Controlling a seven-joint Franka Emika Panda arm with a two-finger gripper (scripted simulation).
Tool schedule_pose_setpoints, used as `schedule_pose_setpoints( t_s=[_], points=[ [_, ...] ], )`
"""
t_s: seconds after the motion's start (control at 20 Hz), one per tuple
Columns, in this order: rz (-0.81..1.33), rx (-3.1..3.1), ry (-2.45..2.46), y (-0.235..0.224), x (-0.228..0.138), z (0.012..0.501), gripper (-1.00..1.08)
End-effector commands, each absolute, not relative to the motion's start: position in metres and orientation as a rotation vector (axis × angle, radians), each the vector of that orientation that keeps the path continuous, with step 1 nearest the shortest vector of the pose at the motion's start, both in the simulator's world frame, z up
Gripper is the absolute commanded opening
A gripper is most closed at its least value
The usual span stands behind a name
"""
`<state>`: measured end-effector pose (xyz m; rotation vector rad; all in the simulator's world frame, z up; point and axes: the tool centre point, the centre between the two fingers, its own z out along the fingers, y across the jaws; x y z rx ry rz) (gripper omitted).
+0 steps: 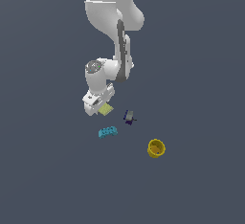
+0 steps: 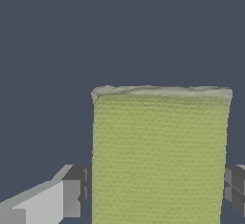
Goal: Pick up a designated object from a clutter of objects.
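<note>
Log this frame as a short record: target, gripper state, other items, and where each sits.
target: yellow-green square plate, flat on the floor, partly under the gripper in the exterior view
gripper: lowered over the plate, fingers on either side of it, small gaps showing, not closed on it
cyan studded brick: just below the plate in the exterior view
dark purple-grey piece: toward the exterior view's right of the plate
yellow round cup: furthest out, lower right, upright

plate (image 1: 105,108): lying between the pincer (image 1: 95,107) fingers (image 2: 72,196)
brick (image 1: 108,131): sitting just below plate
dark piece (image 1: 129,117): sitting exterior view's right of plate
cup (image 1: 156,148): standing farthest right
</note>
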<state>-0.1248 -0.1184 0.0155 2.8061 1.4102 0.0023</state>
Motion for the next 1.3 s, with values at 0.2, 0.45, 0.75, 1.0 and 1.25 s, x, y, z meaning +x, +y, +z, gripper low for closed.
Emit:
schedule_pose_setpoints(
  t_s=[0.2,0.45,0.75,1.0,1.25],
  points=[
    [0.003,2.806,1.410,-0.117,-0.125,0.018,-1.00],
    [0.003,2.807,1.410,-0.112,-0.125,0.031,-1.00],
    [0.003,2.808,1.410,-0.102,-0.126,0.057,-1.00],
    [0.002,2.807,1.410,-0.089,-0.127,0.090,-1.00],
    [0.000,2.806,1.409,-0.075,-0.129,0.129,-1.00]
  ],
)
